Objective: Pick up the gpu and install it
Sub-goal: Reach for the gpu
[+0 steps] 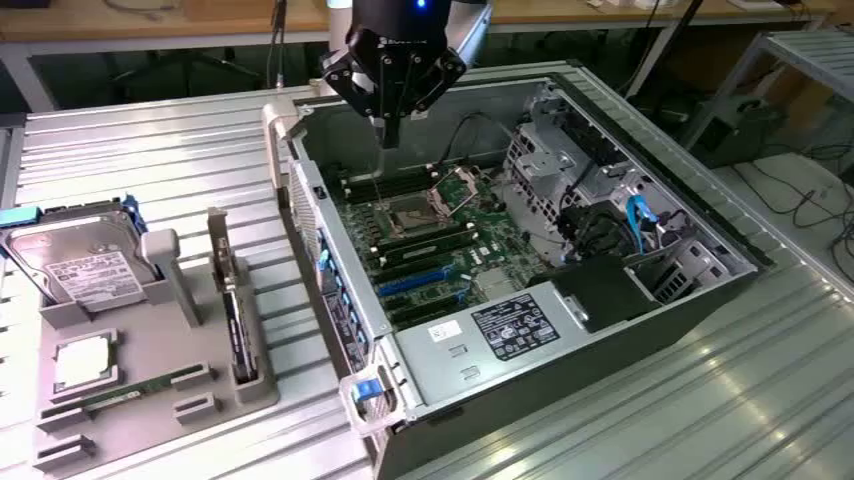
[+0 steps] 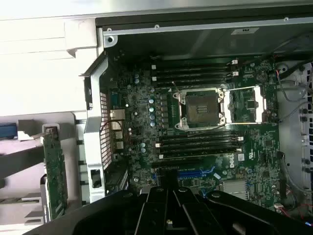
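Observation:
The gpu (image 1: 236,330) stands on edge in a slot of the grey holder (image 1: 200,385) at the exterior view's left, its silver bracket pointing up. In the wrist view the gpu (image 2: 54,171) shows as a green board beside the case's rear wall. My gripper (image 1: 390,135) hangs over the open computer case (image 1: 667,300), above the motherboard (image 1: 441,240) near the memory slots, well apart from the gpu. Its fingers are together with nothing between them. The gripper (image 2: 168,196) looks down on the CPU socket (image 2: 201,108) and the blue expansion slots (image 2: 195,174).
A hard drive (image 1: 87,265) stands in the holder's far end, with a CPU chip (image 1: 83,360) and a RAM stick (image 1: 127,392) lying nearer. The power supply (image 1: 514,325) and drive cage (image 1: 561,160) crowd the case. Ribbed metal table (image 1: 160,150) surrounds everything.

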Controlling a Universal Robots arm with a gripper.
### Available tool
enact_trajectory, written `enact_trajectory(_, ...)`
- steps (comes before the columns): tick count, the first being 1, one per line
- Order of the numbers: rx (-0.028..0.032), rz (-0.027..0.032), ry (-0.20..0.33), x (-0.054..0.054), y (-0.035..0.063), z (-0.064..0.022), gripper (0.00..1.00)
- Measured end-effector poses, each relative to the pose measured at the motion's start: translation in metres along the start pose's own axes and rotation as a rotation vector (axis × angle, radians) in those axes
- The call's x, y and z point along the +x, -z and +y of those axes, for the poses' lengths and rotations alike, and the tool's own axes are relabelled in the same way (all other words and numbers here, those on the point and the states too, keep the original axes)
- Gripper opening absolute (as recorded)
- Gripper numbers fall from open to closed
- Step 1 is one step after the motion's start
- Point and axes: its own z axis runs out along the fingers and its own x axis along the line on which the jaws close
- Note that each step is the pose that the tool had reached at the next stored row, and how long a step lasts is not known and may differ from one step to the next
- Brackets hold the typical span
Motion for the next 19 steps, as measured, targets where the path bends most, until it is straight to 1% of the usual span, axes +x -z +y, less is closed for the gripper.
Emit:
enact_trajectory(3,-0.0001,0.0,0.0,0.004,0.0001,-0.0003,0.11)
enact_trajectory(15,-0.0001,0.0,0.0,0.011,0.0003,-0.0009,0.11)
enact_trajectory(19,0.0,0.0,0.0,0.016,0.0004,-0.0012,0.11)
